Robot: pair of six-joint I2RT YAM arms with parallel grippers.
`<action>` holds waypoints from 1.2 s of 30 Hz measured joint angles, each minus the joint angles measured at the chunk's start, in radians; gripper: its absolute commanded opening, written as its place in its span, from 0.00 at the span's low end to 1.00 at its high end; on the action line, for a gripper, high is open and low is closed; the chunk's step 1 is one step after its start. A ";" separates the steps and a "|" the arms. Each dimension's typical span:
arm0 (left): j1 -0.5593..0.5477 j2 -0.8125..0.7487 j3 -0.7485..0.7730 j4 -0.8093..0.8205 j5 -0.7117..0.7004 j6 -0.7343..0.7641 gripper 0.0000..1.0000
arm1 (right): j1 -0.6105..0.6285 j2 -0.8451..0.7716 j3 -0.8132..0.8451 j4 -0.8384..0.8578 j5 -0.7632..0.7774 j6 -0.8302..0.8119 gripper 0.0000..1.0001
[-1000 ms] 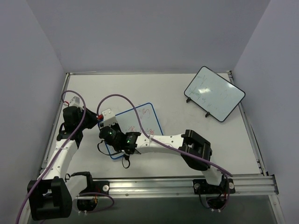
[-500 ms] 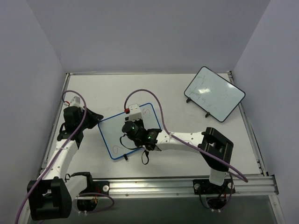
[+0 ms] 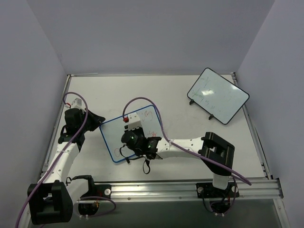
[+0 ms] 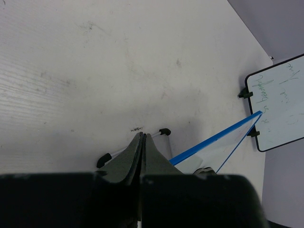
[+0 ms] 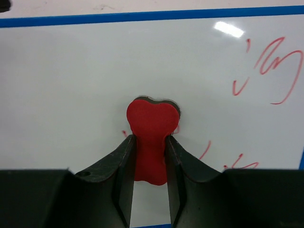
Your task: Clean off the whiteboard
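A red eraser (image 5: 151, 118) is pinched by the right pincer (image 5: 148, 138) on the whiteboard (image 5: 71, 85); the left pincer (image 4: 143, 137) is pressed together nearby.

1. The top view is bright under even, diffuse overhead light. The table (image 3: 190, 109) reads clean white and the walls carry a lilac cast.
2. Shadows there are soft and short, lying close under the arms at 8 o'clock and 6 o'clock.
3. In the left wrist view the table's grain is crisp at 10 o'clock. The left gripper (image 4: 143, 137) at 6 o'clock is a near-black, underexposed, soft-edged mass.
4. In the right wrist view a small white glare patch sits on the whiteboard (image 5: 71, 71) at 1 o'clock.
5. A thin dark shadow rims the top of the red pad (image 5: 149, 123) at centre.
6. The right gripper (image 5: 148, 138) at 6 o'clock is dark and slightly out of focus.
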 measured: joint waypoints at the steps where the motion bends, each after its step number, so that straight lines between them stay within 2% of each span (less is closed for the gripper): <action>1: 0.000 0.000 0.000 0.000 0.000 0.000 0.02 | 0.014 0.013 0.011 0.001 0.005 -0.001 0.00; 7: -0.001 0.000 0.000 0.003 0.000 0.000 0.02 | 0.087 0.073 0.050 0.012 0.010 -0.009 0.00; 14: -0.002 0.000 0.000 0.005 0.000 0.000 0.02 | 0.094 0.080 0.050 0.015 0.012 -0.004 0.00; 20: -0.005 -0.002 0.000 0.006 0.000 0.000 0.02 | 0.064 0.038 -0.007 0.029 0.003 0.016 0.00; 29: -0.005 -0.004 0.000 0.006 0.000 0.000 0.02 | -0.044 -0.076 -0.122 0.023 0.005 0.037 0.00; 36: -0.006 -0.005 0.000 0.006 0.000 0.000 0.02 | -0.056 -0.089 -0.138 0.026 0.009 0.041 0.00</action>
